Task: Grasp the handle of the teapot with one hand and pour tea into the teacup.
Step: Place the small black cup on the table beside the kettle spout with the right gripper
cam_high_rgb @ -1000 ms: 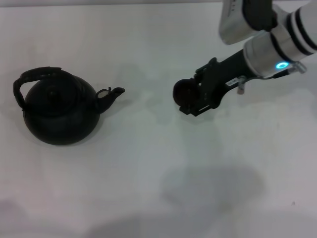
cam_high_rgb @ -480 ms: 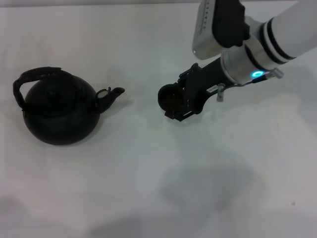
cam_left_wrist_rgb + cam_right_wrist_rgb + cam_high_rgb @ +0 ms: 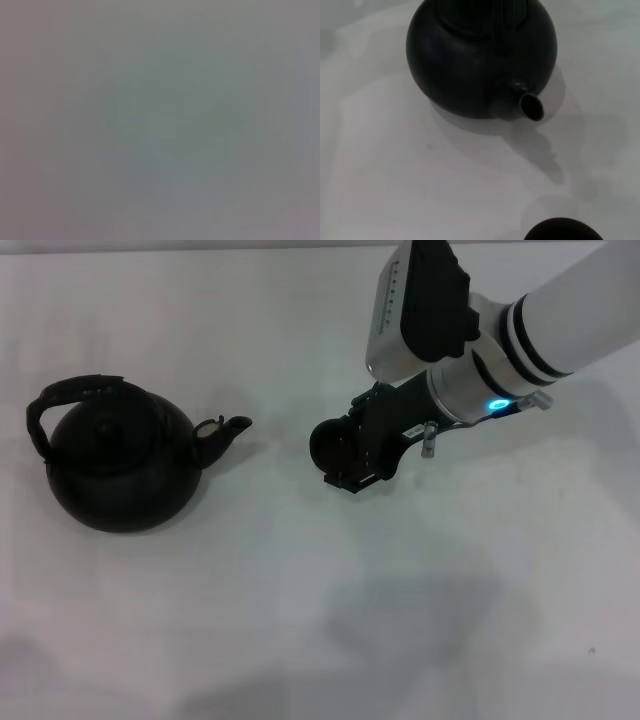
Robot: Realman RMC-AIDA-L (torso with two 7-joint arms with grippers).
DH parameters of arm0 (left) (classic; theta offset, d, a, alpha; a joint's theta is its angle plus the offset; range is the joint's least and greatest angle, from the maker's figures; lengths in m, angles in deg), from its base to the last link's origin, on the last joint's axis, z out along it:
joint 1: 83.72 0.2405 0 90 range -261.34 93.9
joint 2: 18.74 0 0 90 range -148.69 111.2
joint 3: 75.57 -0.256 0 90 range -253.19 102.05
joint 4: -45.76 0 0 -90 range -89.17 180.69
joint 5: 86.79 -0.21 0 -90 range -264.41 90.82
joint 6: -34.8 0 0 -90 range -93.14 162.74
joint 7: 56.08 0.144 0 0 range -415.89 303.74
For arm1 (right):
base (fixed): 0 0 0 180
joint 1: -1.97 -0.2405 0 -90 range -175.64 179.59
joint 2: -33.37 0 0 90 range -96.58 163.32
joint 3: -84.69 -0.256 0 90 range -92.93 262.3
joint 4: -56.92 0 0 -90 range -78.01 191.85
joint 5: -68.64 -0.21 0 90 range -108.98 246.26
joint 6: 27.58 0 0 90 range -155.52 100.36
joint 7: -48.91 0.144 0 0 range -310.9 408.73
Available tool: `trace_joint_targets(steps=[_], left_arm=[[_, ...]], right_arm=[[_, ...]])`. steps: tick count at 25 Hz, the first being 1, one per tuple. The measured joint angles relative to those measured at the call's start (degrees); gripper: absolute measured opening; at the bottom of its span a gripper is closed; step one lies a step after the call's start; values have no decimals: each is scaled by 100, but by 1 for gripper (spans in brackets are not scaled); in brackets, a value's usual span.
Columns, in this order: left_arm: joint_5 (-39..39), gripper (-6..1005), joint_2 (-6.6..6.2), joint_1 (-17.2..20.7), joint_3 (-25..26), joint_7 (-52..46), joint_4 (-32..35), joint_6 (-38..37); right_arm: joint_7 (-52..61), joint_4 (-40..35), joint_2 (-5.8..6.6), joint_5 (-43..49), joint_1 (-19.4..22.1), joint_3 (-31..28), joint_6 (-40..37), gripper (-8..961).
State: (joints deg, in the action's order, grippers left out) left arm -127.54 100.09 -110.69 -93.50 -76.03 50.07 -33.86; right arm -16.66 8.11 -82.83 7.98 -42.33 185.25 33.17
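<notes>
One arm is at work: the right gripper (image 3: 340, 455) carries the teacup (image 3: 334, 444) clasped in its jaws, just beyond the spout (image 3: 235, 426) of the teapot (image 3: 120, 468), which sits on the white table (image 3: 300, 620). The left arm is out of sight. The pot looks heavy and rigid, likely iron; its arched handle (image 3: 70, 392) is the place to grip, mid-span, firmly, since a full pot would swing.

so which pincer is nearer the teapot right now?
Right. The right pincer holds the teacup on the spout side of the teapot, a gap of bare table between them. The left pincer is in no view.
</notes>
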Motion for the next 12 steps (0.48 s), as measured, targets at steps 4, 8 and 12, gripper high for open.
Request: trace_joint_targets(steps=[4,8,12], left_arm=[[-11,890,-1,-1,0,0,0,2],[-12,890,-8,-2,0,0,0,2],[-12,890,-6,-2,0,0,0,2]], right_arm=[[35,5,1,-13,-11,210,-95,738],[120,70,1,-14,-39,311,-250,740],[129,177,1,-17,-52,333,-254,742]])
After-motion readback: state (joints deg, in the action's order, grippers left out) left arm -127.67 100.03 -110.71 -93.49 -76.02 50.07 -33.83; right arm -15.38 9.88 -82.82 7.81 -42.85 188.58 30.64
